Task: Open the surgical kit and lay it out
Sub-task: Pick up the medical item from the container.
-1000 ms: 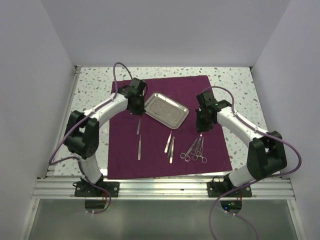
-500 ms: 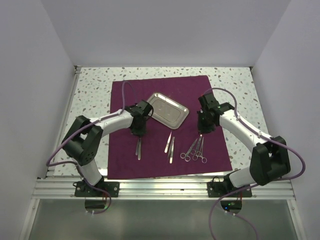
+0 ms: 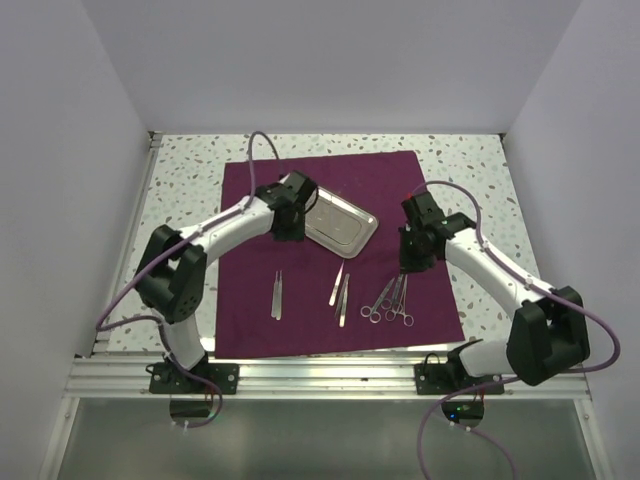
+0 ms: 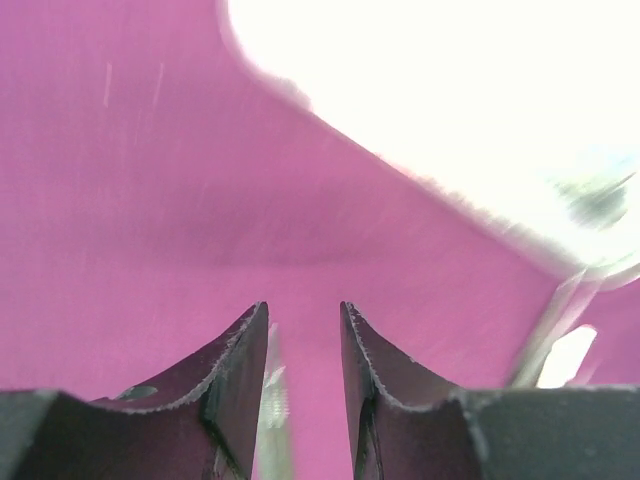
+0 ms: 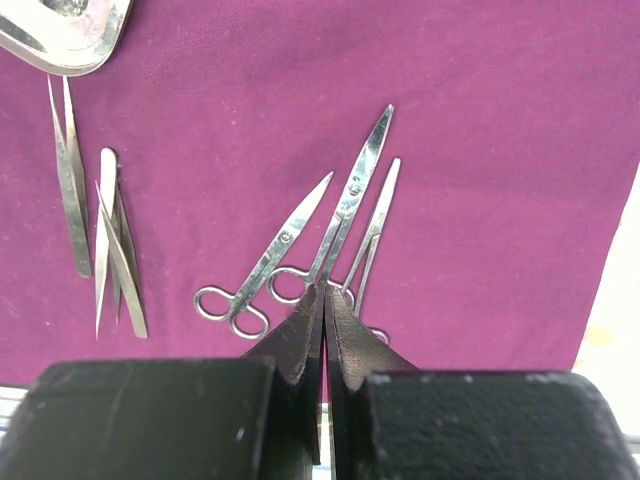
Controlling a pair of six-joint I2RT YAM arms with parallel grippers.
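The dark purple cloth (image 3: 250,190) lies spread flat. The steel tray (image 3: 340,222) sits on its far middle. Two pairs of tweezers (image 3: 277,296) lie at the left, three more (image 3: 340,290) in the middle, and several ring-handled forceps (image 3: 390,298) at the right. My left gripper (image 3: 293,232) is at the tray's left edge, jaws slightly apart (image 4: 305,308) and low over the cloth. The tray shows as a bright blur (image 4: 450,120), and a blurred steel sliver (image 4: 270,400) shows by the left finger. My right gripper (image 3: 406,263) is shut (image 5: 325,290) above the forceps (image 5: 340,220).
The speckled tabletop (image 3: 180,170) borders the cloth on the left, far and right sides. White walls close in the back and sides. A metal rail (image 3: 320,375) runs along the near edge. The right wrist view also shows the tray corner (image 5: 60,35) and tweezers (image 5: 70,190).
My left gripper dropped to the cloth, left a pair of tweezers at the left, then moved back up to the tray's left edge. My right gripper shifted slightly nearer.
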